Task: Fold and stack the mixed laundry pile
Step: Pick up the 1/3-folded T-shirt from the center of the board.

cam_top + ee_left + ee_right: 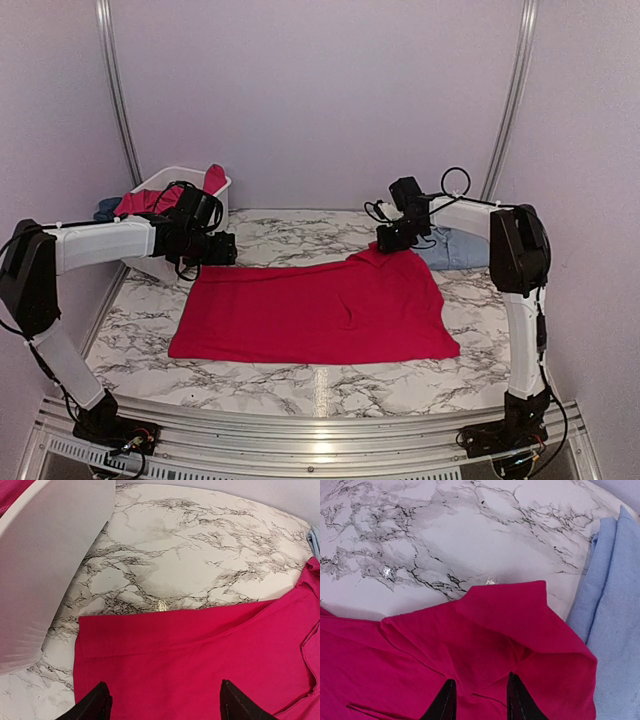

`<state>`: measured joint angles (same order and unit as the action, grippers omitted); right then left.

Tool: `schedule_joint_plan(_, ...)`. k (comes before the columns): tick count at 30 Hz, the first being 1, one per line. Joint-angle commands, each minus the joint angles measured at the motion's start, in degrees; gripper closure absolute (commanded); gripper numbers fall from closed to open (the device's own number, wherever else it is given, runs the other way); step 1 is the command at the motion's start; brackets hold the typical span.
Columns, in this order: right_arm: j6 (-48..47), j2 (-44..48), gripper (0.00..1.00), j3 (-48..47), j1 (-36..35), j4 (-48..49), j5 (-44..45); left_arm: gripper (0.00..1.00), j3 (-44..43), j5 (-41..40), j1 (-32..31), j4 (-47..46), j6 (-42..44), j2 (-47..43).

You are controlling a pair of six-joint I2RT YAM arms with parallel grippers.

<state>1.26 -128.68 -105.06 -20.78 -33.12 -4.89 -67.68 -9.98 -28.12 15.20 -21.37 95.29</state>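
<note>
Red garment (pixel 315 312) is spread flat on the marble table (pixel 250 375); its far right corner is loose under the opening right gripper (pixel 481 685), while the left gripper (pixel 164 692) is held wide above its left edge.

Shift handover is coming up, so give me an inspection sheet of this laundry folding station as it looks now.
Surface: marble-pattern table, glossy.
Job's things: red garment spread flat mid-table, far right corner bunched up; light blue garment at far right; pink garment and dark blue garment in the basket.
Clutter: white basket at far left.
Grippers: left claw open over the red garment's left end; right claw opening over the bunched corner.
Cables: black loops at both wrists.
Surroundings: plain walls, metal frame posts.
</note>
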Motion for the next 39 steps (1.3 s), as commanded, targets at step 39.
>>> schedule_joint_plan(39, 2.8, -10.1, 0.82, -8.9, 3.2, -0.2, 0.6, 0.25, 1.6, -3.8, 2.0, -0.1, 3.3, 4.1)
